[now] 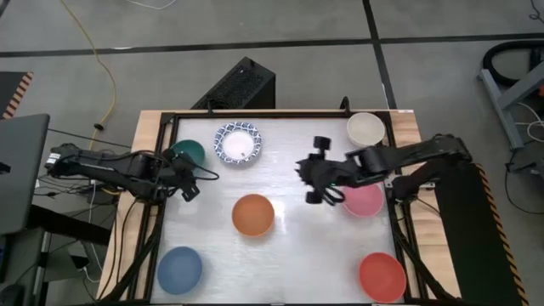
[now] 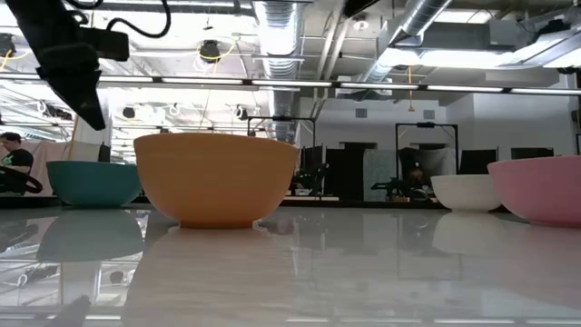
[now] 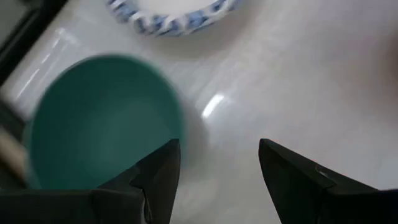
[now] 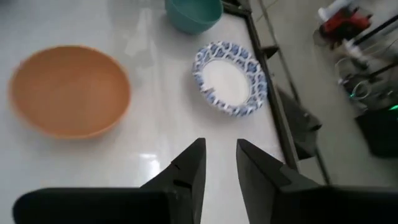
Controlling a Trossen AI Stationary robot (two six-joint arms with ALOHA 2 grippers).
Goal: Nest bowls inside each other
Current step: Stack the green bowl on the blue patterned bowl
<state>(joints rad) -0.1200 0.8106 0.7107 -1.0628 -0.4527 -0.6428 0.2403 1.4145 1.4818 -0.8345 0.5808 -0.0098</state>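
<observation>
Six bowls and a plate stand apart on the white table, each on its base: green (image 1: 189, 153), white with a blue patterned rim (image 1: 238, 143) (the plate), cream (image 1: 365, 129), orange (image 1: 253, 214), pink (image 1: 364, 201), blue (image 1: 179, 269), red (image 1: 382, 276). My left gripper (image 1: 189, 190) hangs open at the table's left, just on the near side of the green bowl (image 3: 99, 118), with nothing between its fingers (image 3: 217, 171). My right gripper (image 1: 308, 174) is raised over the table's middle right, left of the pink bowl. Its fingers (image 4: 221, 165) stand a little apart and hold nothing.
A black frame (image 1: 161, 127) runs round the table's edge. In the low view the orange bowl (image 2: 216, 180) stands nearest, with the green (image 2: 91, 182), cream (image 2: 465, 193) and pink (image 2: 540, 189) bowls behind. Bare tabletop lies between the orange and red bowls.
</observation>
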